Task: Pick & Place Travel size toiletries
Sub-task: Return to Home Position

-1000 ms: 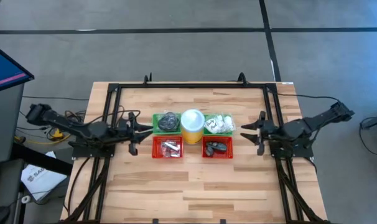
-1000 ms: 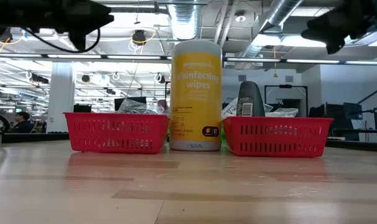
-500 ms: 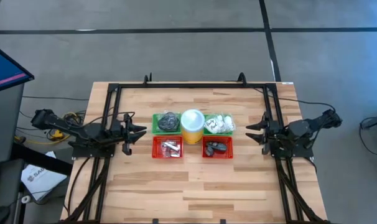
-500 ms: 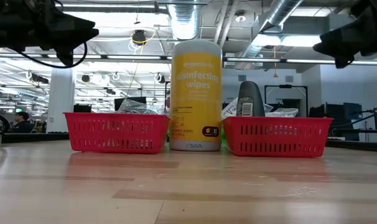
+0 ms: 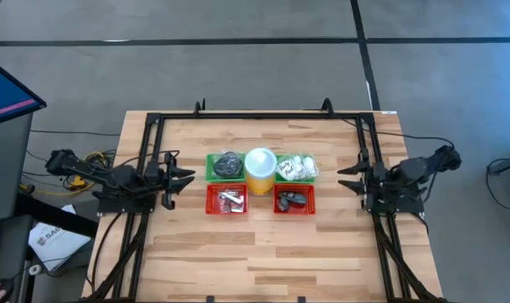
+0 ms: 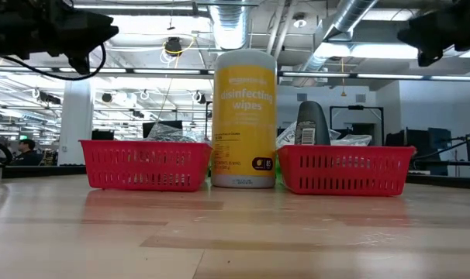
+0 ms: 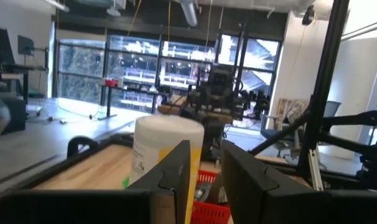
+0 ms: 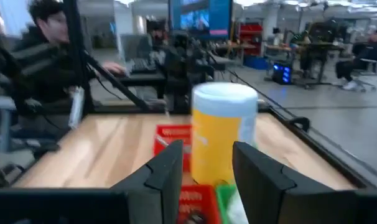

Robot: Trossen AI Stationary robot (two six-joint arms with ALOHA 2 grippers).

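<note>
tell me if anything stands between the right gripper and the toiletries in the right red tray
Nothing visible does: only bare table lies between the open right gripper and the right red tray holding the toiletries.

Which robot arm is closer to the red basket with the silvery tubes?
Left. The left arm ends close to that red basket; the right arm sits past the other baskets.

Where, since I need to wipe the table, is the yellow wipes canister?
In the high view, the yellow wipes canister stands upright mid-table, between the left green basket and the right green basket.
</note>
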